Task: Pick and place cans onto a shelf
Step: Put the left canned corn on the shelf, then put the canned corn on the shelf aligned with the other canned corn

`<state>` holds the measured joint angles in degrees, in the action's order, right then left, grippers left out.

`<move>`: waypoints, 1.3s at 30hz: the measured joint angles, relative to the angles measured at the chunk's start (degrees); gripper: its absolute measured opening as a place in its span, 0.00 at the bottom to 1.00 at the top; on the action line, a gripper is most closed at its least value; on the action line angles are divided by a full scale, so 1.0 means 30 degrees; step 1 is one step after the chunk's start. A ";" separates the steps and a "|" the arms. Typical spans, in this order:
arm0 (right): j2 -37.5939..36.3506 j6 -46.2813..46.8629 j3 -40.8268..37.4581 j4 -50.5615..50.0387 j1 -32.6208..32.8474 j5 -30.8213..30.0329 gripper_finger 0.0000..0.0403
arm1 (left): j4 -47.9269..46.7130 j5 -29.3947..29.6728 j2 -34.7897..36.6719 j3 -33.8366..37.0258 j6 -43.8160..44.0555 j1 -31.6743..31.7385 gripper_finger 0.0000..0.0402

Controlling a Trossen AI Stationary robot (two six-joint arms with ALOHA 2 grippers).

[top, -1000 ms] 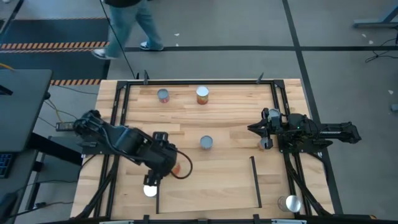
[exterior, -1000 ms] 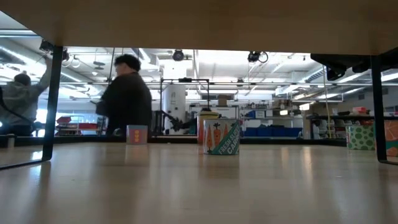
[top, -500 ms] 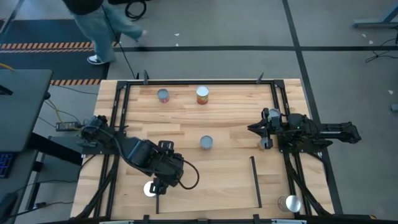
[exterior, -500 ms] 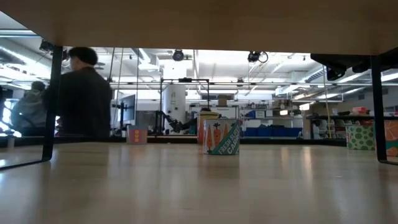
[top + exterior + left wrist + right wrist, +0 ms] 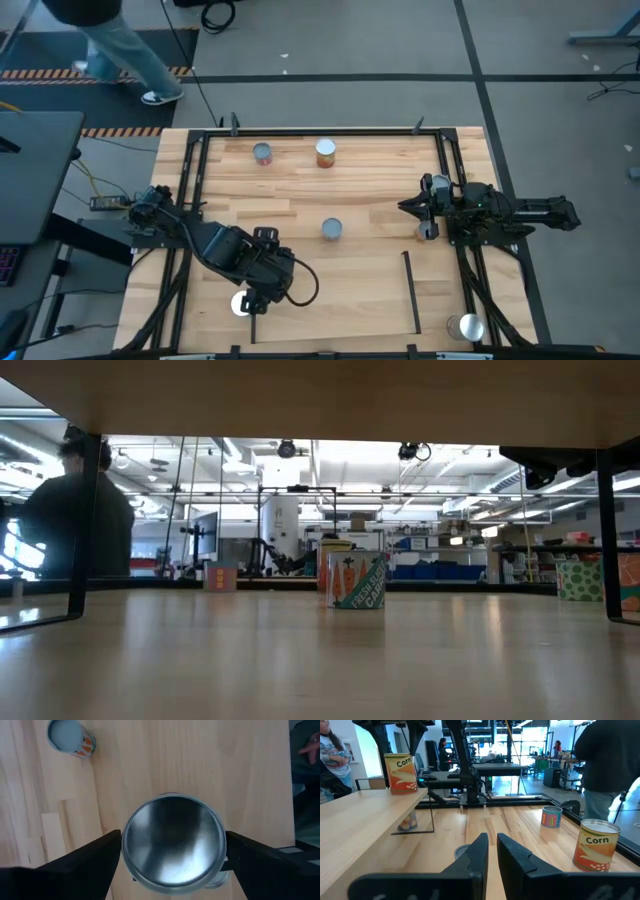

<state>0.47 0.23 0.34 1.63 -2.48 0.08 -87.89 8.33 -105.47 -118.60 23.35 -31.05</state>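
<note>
Both fingers [image 5: 85, 862] of left tool [image 5: 262, 297] straddle can [image 5: 172, 840] — pointing downward.

Both arms are showing as dark, almost black, jointed machines built of chunky rounded housings. The left arm [image 5: 215, 250] is wearing a thin black cable that is looping out in a curl at about four o'clock from its wrist. Its left gripper [image 5: 172, 855] is ending in two flat, matte black fingers [image 5: 82, 860] with angular, wedge-like outlines. The right arm [image 5: 500, 212] is looking longer and slimmer, with small pale grey fittings glinting near its wrist. Its right gripper [image 5: 491, 851] is carrying two narrow black fingers [image 5: 476, 852] with smooth, slightly glossy faces, tapering from a broad black base.
</note>
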 joint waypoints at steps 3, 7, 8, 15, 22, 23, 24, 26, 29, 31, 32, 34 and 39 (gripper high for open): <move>-0.0003 0.0001 0.0004 0.0000 0.0003 0.0002 0.12 | -0.0092 -0.0042 0.0027 -0.0583 0.0000 -0.0007 0.89; -0.0004 0.0000 0.0004 0.0000 0.0006 -0.0001 0.12 | -0.0673 -0.0051 0.0055 -0.2416 -0.0097 -0.0007 0.89; -0.0007 0.0007 0.0007 0.0000 -0.0001 -0.0001 0.12 | -0.0737 0.0072 0.0073 -0.3013 -0.0369 -0.0007 0.89; -0.0002 0.0005 0.0003 0.0000 -0.0001 -0.0001 0.12 | -0.0718 0.0549 0.0803 -0.5343 -0.3396 0.0803 0.89; -0.0003 0.0000 0.0005 0.0000 0.0004 0.0004 0.12 | -0.0710 0.1641 0.1690 -0.5329 -0.5668 0.4968 0.89; 0.0000 0.0000 0.0003 0.0000 0.0003 0.0006 0.12 | -0.0710 0.1609 0.1642 -0.5329 -0.6138 0.5788 0.89; -0.0002 0.0000 0.0005 0.0000 0.0006 0.0001 0.12 | -0.0697 0.1540 0.1508 -0.5329 -0.6587 0.6601 0.89; 0.0000 0.0000 0.0007 0.0000 0.0006 -0.0001 0.12 | -0.0500 0.1474 0.1168 -0.5311 -0.7479 0.8258 0.89; -0.0007 0.0000 0.0007 0.0000 0.0000 0.0000 0.12 | 0.0512 0.0806 0.0462 -0.5308 -0.8445 1.0479 0.89; -0.0001 0.0005 0.0001 0.0000 0.0000 0.0000 0.12 | 0.1757 0.0120 -0.0125 -0.5308 -0.8729 1.1694 0.89; -0.0004 0.0000 0.0007 0.0000 0.0006 0.0003 0.12 | 0.2323 0.0026 -0.0457 -0.5308 -0.8868 1.2206 0.89; -0.0005 0.0000 0.0005 0.0000 -0.0001 0.0004 0.12 | 0.3333 -0.0036 -0.1258 -0.5308 -0.8963 1.3112 0.89; -0.0007 0.0000 0.0000 0.0007 0.0004 0.0006 0.12 | 0.4846 -0.0023 -0.3896 -0.5305 -0.7465 1.4905 0.89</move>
<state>0.45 0.23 0.34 1.65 -2.47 0.10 -73.35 8.26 -117.16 -134.51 0.96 13.67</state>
